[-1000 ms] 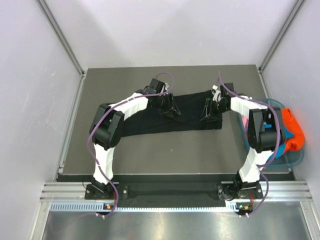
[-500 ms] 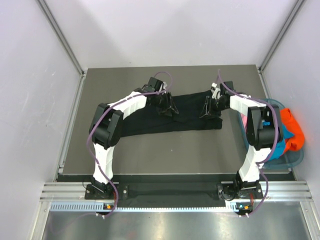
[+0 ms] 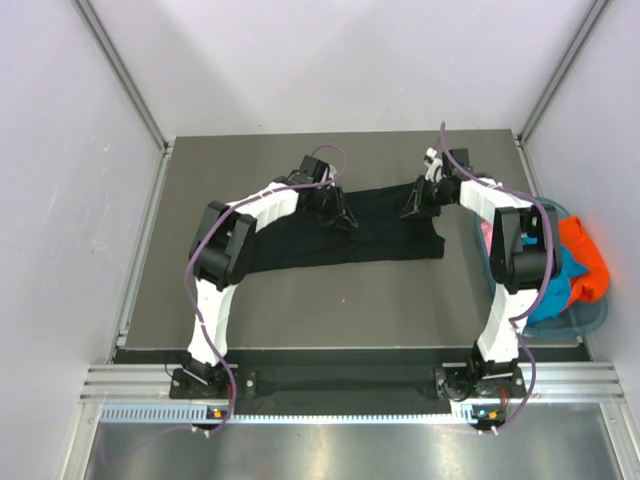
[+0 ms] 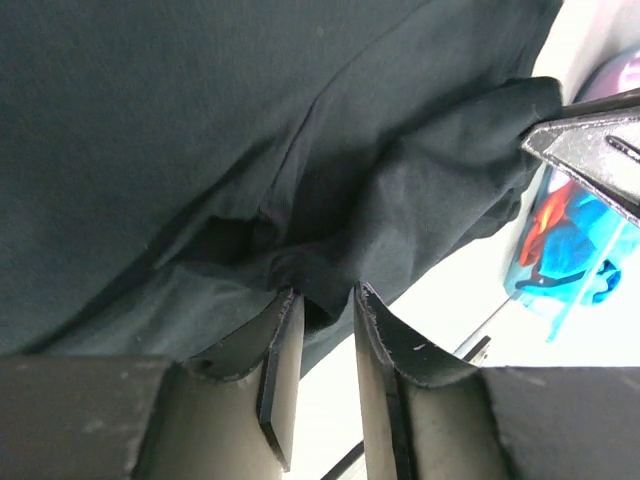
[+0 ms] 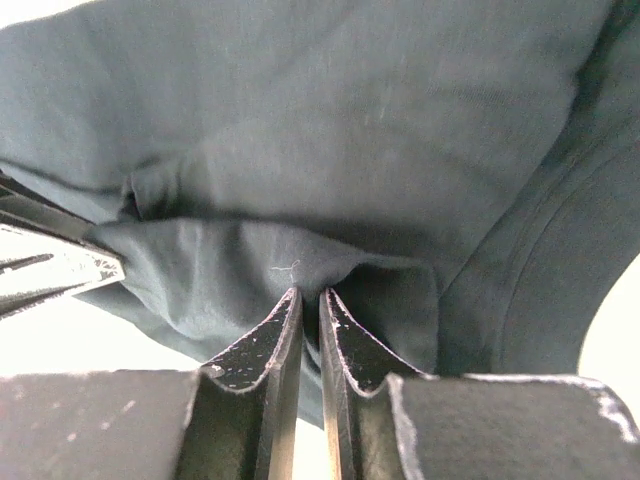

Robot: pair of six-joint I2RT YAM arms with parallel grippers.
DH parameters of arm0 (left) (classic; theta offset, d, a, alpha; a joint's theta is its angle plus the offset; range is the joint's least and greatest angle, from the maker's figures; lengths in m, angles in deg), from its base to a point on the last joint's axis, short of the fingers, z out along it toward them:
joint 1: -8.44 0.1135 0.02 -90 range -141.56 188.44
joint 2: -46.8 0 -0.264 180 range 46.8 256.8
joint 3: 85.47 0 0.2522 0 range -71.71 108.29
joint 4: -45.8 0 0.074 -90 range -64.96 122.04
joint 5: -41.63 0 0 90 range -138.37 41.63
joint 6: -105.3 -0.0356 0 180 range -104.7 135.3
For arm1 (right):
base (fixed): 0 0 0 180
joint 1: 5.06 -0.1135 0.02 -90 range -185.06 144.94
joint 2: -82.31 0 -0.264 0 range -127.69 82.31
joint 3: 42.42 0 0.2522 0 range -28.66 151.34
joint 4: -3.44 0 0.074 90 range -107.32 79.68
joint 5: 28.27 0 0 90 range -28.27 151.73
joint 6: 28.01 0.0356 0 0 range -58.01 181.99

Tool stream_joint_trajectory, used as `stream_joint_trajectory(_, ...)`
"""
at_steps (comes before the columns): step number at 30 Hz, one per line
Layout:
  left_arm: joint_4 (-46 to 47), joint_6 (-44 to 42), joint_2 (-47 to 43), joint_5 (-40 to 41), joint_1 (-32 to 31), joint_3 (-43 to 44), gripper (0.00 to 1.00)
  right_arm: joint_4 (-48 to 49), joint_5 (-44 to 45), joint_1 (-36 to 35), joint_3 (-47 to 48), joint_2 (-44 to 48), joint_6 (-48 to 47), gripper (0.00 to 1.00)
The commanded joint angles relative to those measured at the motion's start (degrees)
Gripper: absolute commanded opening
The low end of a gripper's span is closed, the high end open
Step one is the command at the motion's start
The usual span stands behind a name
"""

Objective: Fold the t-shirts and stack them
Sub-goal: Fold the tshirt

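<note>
Left gripper is pinched onto a raised fold of the black t-shirt. In the left wrist view its two fingers stand close together with a ridge of the dark cloth caught between their tips. The shirt lies as a long band across the middle of the dark grey mat, its left end beside the left arm's elbow and its right end near the right arm. It is bunched and lifted a little between the two grippers. Bare mat shows on the far side of the shirt up to the back wall, along the left edge, and in a wide strip between the shirt and the front rail. Small orange marks on that rail are too small to read. Right gripper is likewise clamped on the shirt's far right part; in the right wrist view its fingers are almost touching, with a fold nipped at their tips. At the mat's right edge, just beside the right arm, sits a translucent blue-green basket holding an orange t-shirt and a teal-blue t-shirt.
</note>
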Motion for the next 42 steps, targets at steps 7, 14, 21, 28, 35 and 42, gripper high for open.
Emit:
stream_joint_trajectory(7,0.8,-1.1,2.1,1.8,1.4,4.8,0.31,-0.4,0.6,1.3,7.6,-5.8,-3.2,0.15)
stream_joint_trajectory(14,-7.9,-5.9,-0.3,6.4,1.4,7.6,0.38,-10.9,8.6,1.3,13.7,-7.2,-6.0,0.33)
stream_joint_trajectory(21,-6.1,-4.5,-8.3,5.4,1.1,2.6,0.42,-16.1,12.6,-0.1,15.5,0.0,-7.6,0.44)
stream_joint_trajectory(28,7.5,5.3,-3.8,-4.7,-0.3,0.7,0.38,-9.6,3.4,-4.3,8.8,0.2,0.9,0.42)
stream_joint_trajectory(35,11.2,9.2,3.9,-5.8,-1.2,-0.9,0.35,-4.5,5.0,-3.6,3.9,-3.9,3.7,0.42)
stream_joint_trajectory(42,-6.8,-3.6,12.4,0.9,-0.6,11.3,0.38,-5.7,11.7,-2.5,5.1,-7.3,2.0,0.42)
